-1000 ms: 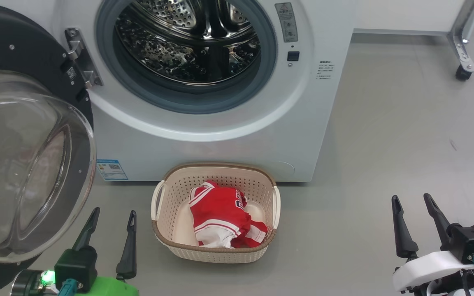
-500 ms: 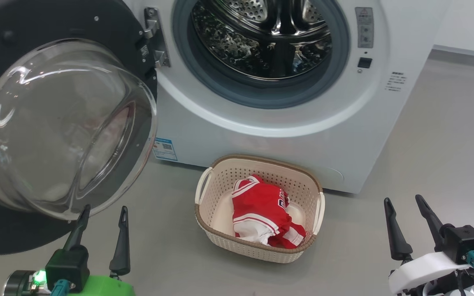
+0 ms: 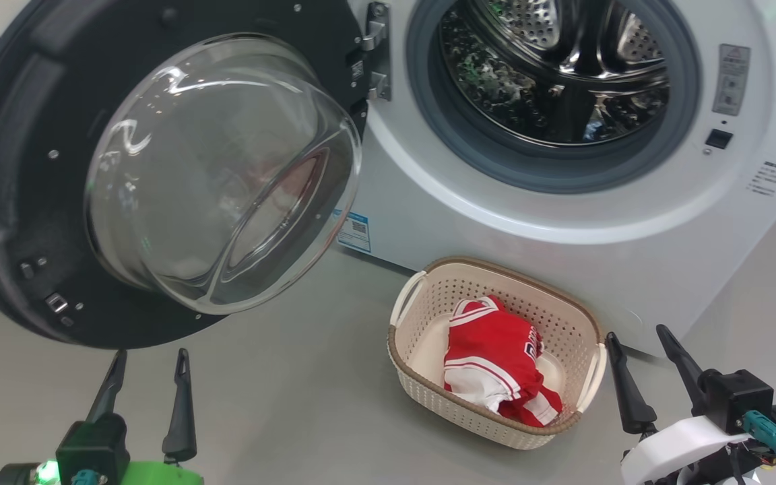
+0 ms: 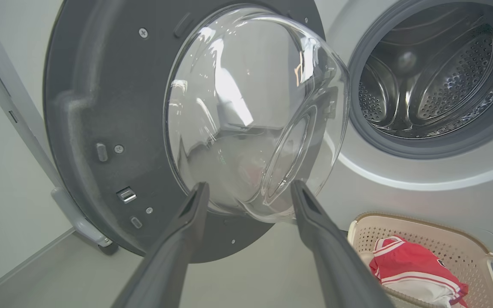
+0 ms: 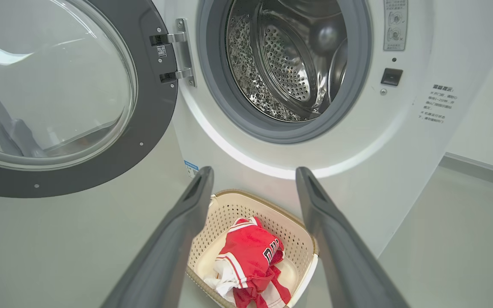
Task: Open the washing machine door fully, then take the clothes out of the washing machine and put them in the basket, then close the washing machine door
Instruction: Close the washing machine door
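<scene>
the washing machine door (image 3: 24,202) stood swung wide to the left of the washing machine (image 3: 496,236), hanging on its metal hinge (image 3: 378,60), with its dark inner face and bulging glass bowl (image 3: 226,175) turned toward the robot. inside the grey rubber ring (image 3: 428,128) the steel drum (image 3: 550,74) showed its perforated wall. the basket (image 3: 469,417) sat on the grey floor (image 3: 294,404) just in front of the machine, below the opening and right of the door, with bare floor between basket and door. the clothes (image 3: 496,350) lay bunched inside the basket, red with white stripes and some white fabric at the near end. the left gripper (image 3: 152,353) hung low before the door's lower edge, its two dark fingers spread apart and holding nothing; in the left wrist view their tips sat just under the glass bowl, and whether they touched it could not be told. the right gripper (image 3: 636,331) hovered just beside the basket's right handle (image 3: 595,374), fingers likewise parted and empty, framing the basket in the right wrist view. a small blue sticker (image 3: 354,231) showed on the machine's front by the bowl's edge, and a warning label (image 3: 731,79) and a black square latch (image 3: 718,139) lay right of the opening.
</scene>
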